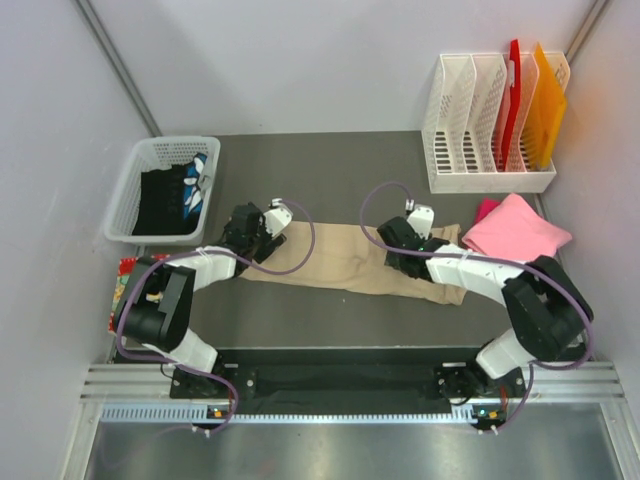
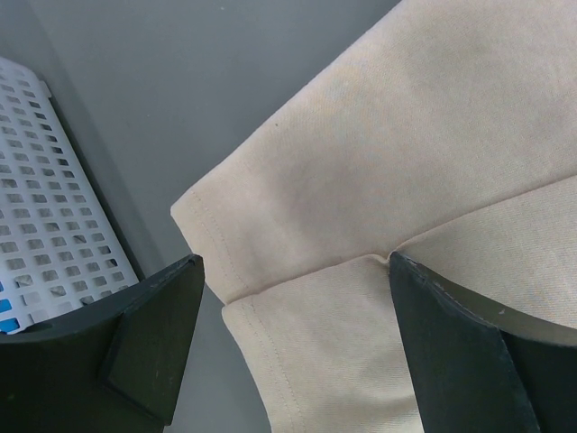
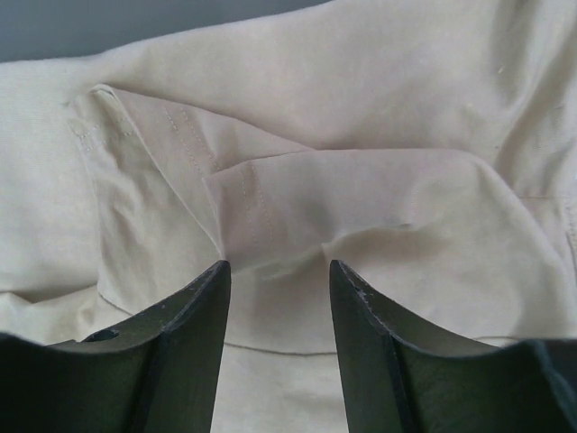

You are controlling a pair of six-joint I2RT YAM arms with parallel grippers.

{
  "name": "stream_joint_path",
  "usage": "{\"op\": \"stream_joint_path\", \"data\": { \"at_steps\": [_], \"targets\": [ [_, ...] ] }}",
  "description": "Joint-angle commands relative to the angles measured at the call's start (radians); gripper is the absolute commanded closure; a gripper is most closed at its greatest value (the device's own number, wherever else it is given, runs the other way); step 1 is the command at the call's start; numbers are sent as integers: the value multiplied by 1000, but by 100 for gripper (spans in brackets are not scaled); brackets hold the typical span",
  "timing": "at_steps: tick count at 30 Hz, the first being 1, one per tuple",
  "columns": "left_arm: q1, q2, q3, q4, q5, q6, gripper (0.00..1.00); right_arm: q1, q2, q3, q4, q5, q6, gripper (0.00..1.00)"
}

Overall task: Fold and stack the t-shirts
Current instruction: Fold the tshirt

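Note:
The tan t-shirt [image 1: 350, 262] lies folded into a long strip across the middle of the table. My left gripper [image 1: 265, 242] hovers over its left end. In the left wrist view, my left gripper [image 2: 295, 271] is wide open, and the hemmed corner of the tan t-shirt [image 2: 406, 162] lies between the fingers, untouched. My right gripper [image 1: 398, 256] is low over the strip's right part. In the right wrist view, my right gripper [image 3: 279, 271] stands partly open, its tips at a creased fold of the tan t-shirt [image 3: 361, 207]. The pink t-shirt [image 1: 515, 228] lies folded at the right.
A white mesh basket [image 1: 130, 195] holding dark items stands at the back left, and its wall [image 2: 54, 244] shows close beside my left fingers. A white file rack [image 1: 485, 180] with red and orange sheets stands at the back right. A colourful flat item [image 1: 125, 275] lies at the left edge.

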Motion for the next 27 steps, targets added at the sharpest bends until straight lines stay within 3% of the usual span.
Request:
{"op": "stream_joint_path", "data": {
  "at_steps": [1, 11, 27],
  "targets": [
    [9, -8, -39, -112, -15, 12, 11, 2, 61, 35, 91, -2, 28, 53],
    [7, -10, -65, -96, -26, 30, 11, -67, 143, 107, 105, 66, 13, 56],
    [7, -4, -100, -66, -55, 58, 11, -228, 235, 325, -39, 217, -58, 58]
  ]
}}
